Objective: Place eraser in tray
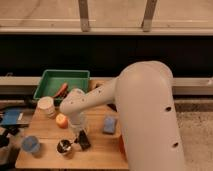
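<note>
The eraser (84, 141), a small flat black block, lies on the wooden table (47, 131) near its front edge. My gripper (80, 132) hangs from the white arm straight over the eraser's far end, very close to it or touching it. The green tray (51, 76) stands at the back left of the table, well behind and left of the gripper. An orange-red object (62, 90) lies inside it.
A white cup (46, 106) and an orange ball (61, 120) sit left of the gripper. A blue cup (31, 145) and a dark round object (64, 147) stand front left. A light blue sponge block (109, 125) lies to the right. My big white arm (145, 115) covers the table's right side.
</note>
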Controlling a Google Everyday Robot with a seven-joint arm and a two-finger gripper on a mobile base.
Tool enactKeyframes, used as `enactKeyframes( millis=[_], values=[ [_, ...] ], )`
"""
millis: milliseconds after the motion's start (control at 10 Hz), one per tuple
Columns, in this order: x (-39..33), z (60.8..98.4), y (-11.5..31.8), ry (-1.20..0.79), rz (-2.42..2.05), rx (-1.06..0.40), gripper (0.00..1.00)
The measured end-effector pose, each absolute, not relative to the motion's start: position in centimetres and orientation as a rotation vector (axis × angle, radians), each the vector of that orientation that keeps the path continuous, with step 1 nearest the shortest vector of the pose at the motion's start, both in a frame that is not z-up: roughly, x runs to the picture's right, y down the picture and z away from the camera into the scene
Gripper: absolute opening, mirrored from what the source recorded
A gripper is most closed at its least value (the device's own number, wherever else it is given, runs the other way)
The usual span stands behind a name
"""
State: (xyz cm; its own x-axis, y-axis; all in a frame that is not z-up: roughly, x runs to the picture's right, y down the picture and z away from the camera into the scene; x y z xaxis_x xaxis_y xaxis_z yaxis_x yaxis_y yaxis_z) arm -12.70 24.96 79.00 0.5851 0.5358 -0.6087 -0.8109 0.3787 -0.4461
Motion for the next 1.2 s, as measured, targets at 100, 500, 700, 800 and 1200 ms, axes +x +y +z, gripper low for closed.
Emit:
enactKeyframes(
  millis=[100, 500, 700, 800, 1200],
  values=[
    [-12.8, 78.9, 24.9, 0.395, 0.886, -0.789, 0.17],
    [-12.2, 78.1, 23.0, 0.376, 0.907, -0.741, 0.06],
    [-11.2, 77.0, 19.9, 0.356, 0.935, -0.685, 0.06],
    [-10.5, 76.8, 18.4, 0.352, 0.952, -0.659, 0.06],
    [-5.3, 78.0, 10.7, 0.309, 1.061, -0.556, 0.06]
  ],
)
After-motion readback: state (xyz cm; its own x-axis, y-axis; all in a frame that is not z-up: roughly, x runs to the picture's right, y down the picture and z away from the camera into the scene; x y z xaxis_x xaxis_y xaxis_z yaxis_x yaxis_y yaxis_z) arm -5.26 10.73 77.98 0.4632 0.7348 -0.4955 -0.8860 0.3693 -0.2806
